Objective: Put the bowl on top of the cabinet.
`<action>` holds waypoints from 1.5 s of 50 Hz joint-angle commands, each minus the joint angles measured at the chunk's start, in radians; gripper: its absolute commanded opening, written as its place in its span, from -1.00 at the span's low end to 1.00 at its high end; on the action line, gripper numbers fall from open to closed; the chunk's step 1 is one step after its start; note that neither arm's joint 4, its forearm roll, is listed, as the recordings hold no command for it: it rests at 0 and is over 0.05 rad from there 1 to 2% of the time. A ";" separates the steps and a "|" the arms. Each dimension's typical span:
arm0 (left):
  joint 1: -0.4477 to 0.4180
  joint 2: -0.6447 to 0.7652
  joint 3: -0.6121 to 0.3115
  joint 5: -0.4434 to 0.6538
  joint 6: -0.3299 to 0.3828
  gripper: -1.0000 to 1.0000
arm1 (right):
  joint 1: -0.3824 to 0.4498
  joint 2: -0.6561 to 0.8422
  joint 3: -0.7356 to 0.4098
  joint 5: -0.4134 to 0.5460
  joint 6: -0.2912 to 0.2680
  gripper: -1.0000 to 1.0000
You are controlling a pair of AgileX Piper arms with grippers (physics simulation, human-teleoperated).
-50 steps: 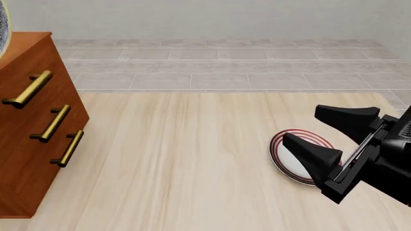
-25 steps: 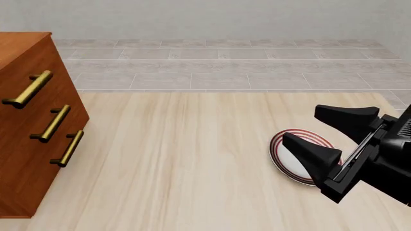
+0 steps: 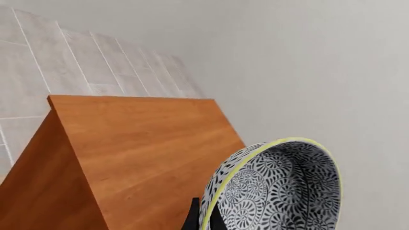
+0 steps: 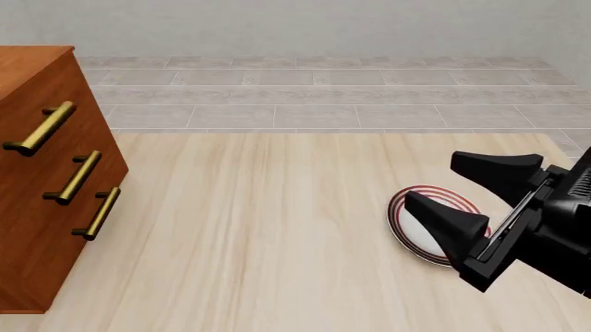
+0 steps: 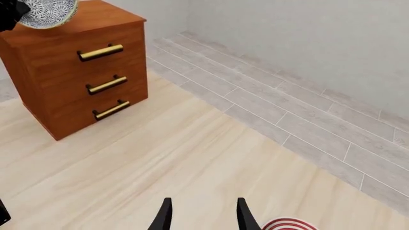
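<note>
The bowl (image 3: 281,187), white with a dense dark blue pattern and a pale rim, hangs tilted on its side over the cabinet's flat top (image 3: 141,143). My left gripper (image 3: 208,219) is shut on its rim; only dark fingertips show. In the right wrist view the bowl (image 5: 48,10) is over the far part of the cabinet (image 5: 83,67), next to the left gripper (image 5: 7,13). Whether the bowl touches the wood I cannot tell. The front view shows the cabinet (image 4: 46,180) at far left, and the bowl is out of that frame. My right gripper (image 4: 471,197) hangs open and empty.
A flat white plate with red rings (image 4: 427,225) lies on the light wooden table (image 4: 259,242) under the right gripper; its edge (image 5: 290,224) also shows in the right wrist view. Grey floor tiles and a pale wall lie beyond the table.
The bowl's edge, seen a second ago at the front view's top left above the cabinet, has moved left out of that view. The right arm has barely shifted.
</note>
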 commanded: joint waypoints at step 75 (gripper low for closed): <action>-0.088 -0.276 -0.203 0.188 0.064 1.00 | 0.020 -0.013 0.001 0.018 -0.012 1.00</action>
